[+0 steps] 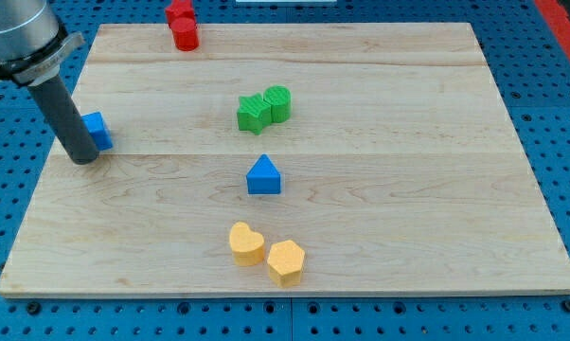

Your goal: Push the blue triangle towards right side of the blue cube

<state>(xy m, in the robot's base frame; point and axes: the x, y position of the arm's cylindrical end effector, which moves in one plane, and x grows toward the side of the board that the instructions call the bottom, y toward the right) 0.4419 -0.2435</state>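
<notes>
The blue triangle [263,176] lies near the middle of the wooden board [408,142]. The blue cube [97,130] sits near the board's left edge, partly hidden by the rod. My tip [81,159] rests on the board just left of and below the blue cube, touching or nearly touching it. The blue triangle is far to the right of my tip.
A green star block [253,113] and a green cylinder [278,102] touch above the triangle. A yellow heart [246,242] and a yellow hexagon [286,261] lie near the view's bottom. Two red blocks [182,25] stand at the top edge.
</notes>
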